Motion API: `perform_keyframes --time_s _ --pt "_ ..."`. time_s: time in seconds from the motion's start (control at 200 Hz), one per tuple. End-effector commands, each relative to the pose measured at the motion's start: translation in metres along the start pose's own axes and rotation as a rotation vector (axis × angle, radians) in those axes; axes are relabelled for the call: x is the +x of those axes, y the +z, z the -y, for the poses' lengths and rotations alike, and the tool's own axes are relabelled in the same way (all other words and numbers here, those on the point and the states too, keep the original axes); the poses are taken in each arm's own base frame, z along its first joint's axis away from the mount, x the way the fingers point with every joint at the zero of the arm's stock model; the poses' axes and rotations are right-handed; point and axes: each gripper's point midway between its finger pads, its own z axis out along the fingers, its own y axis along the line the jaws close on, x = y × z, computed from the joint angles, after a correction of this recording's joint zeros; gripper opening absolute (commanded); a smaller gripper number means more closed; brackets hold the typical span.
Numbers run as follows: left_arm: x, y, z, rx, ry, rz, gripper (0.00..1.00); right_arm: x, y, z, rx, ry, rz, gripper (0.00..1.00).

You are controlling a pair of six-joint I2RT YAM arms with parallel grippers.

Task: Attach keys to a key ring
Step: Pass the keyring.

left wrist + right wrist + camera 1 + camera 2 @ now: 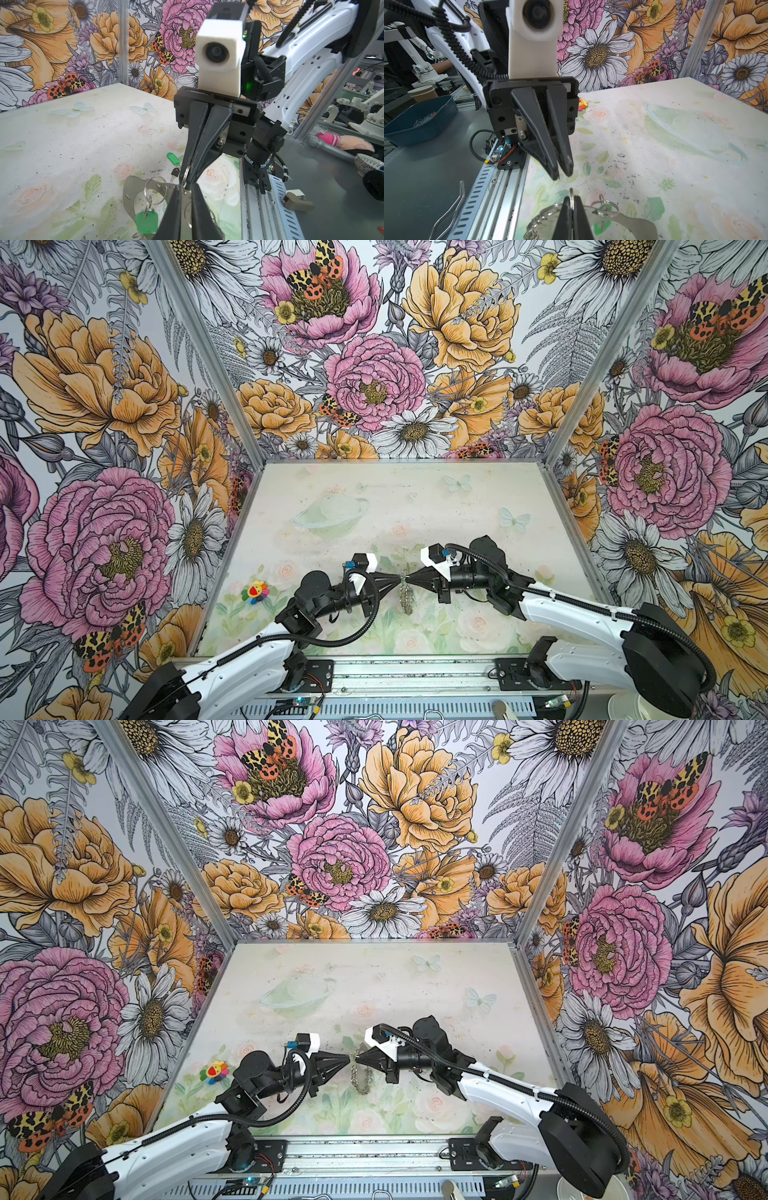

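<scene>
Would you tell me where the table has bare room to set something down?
Bare: the far half of the table, from the arms to the back wall. Crowded: front centre, where both jaws meet at the key ring, a loose green-tagged key nearby; flower toy front left.

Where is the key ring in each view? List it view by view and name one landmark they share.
In a top view: key ring low centre, hanging edge-on where the two arms' tips meet.
In a top view: same spot.
Left wrist: grey plate beside a green tag.
Right wrist: plate just beyond the near fingertips.
Landmark: the right gripper, pinching one wire ring.
</scene>
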Motion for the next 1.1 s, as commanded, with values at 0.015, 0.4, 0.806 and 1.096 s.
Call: perform_keyframes --time_s 0.015,0.4,0.806,1.096 --pt "0.000 0.002 0.013 0.072 0.059 0.002 0.12 -0.011 -0.002 -0.006 -0.039 -0.062 0.046 0.00" --pt "0.003 0.008 0.017 0.111 0.067 -0.018 0.09 -0.012 -0.003 -0.017 -0.106 -0.080 0.057 0.00" --pt "0.003 0.007 0.024 0.147 0.075 -0.015 0.08 -0.005 -0.002 -0.021 -0.130 -0.090 0.028 0.00" --pt "0.004 0.011 0.031 0.188 0.074 -0.028 0.00 -0.005 0.003 -0.025 -0.163 -0.083 0.030 0.00"
